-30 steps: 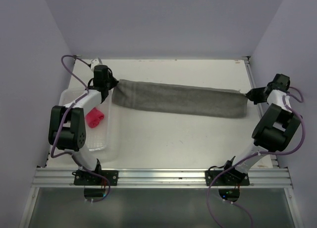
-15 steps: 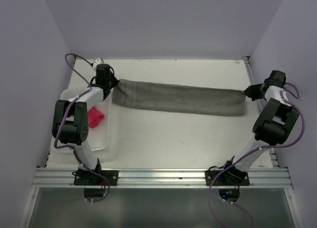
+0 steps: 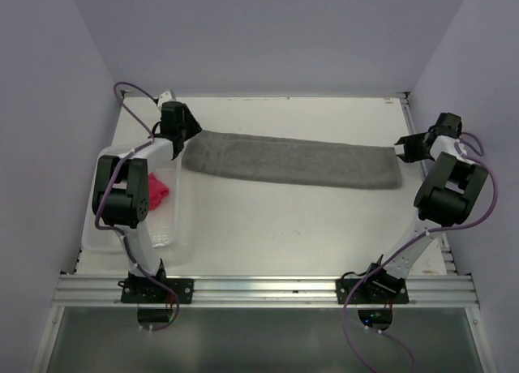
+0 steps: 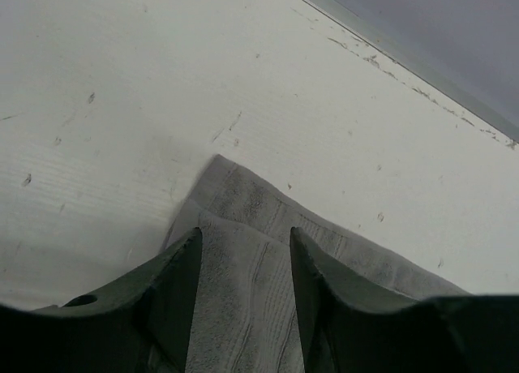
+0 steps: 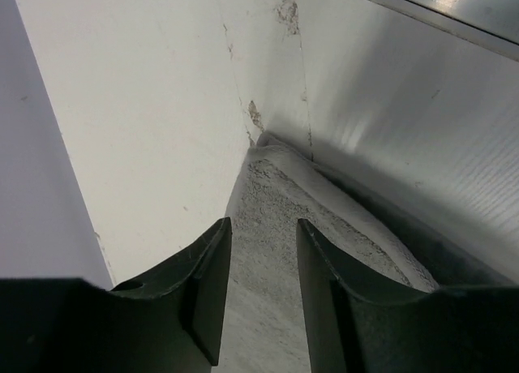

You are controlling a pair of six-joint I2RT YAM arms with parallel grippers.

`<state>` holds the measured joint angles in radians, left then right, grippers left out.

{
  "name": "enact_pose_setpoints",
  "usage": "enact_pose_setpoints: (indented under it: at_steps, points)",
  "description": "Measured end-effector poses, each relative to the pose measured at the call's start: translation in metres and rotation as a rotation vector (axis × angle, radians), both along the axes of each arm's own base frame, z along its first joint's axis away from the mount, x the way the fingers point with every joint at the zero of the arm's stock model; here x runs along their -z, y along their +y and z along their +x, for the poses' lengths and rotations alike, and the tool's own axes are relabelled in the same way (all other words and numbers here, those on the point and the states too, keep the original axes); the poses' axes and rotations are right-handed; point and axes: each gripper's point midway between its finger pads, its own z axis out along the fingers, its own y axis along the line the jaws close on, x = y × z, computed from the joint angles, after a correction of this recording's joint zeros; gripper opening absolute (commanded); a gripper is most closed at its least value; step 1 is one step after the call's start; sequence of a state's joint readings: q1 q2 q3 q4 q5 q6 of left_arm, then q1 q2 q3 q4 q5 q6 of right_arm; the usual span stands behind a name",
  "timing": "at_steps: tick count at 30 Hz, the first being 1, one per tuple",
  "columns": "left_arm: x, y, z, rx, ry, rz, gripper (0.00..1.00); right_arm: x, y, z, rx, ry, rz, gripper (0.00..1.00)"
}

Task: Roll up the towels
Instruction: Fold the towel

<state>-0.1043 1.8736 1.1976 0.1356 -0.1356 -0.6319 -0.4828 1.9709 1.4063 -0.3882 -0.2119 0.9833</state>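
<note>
Grey towel (image 3: 292, 160) lies flat across the far tabletop (image 3: 284, 227), long axis left to right. Left claw (image 4: 245, 237) straddles its left end, right claw (image 5: 263, 225) its right end. Both stand partly open, gripping nothing.

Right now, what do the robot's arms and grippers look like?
The left arm and right arm have white links with bulky black joints, each trailing a thin purple cable. The left gripper and right gripper have two dark, matte, tapering fingers.
</note>
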Motion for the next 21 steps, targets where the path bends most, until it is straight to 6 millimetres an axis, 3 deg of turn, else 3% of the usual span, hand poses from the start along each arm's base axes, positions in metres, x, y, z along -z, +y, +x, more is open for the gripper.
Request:
enact_pose_setpoints:
  at_steps: [13, 18, 21]
  points:
    - [-0.001, -0.004, 0.007, 0.028, -0.006, 0.026, 0.58, 0.001, 0.0, 0.001, -0.08, 0.008, -0.033, 0.47]
    - [-0.007, -0.009, 0.006, 0.059, -0.015, 0.021, 0.67, 0.006, 0.002, -0.014, -0.171, 0.065, -0.079, 0.48]
    - [-0.024, -0.012, 0.004, 0.083, -0.045, 0.015, 0.73, 0.005, -0.001, -0.028, -0.211, 0.112, -0.129, 0.51]
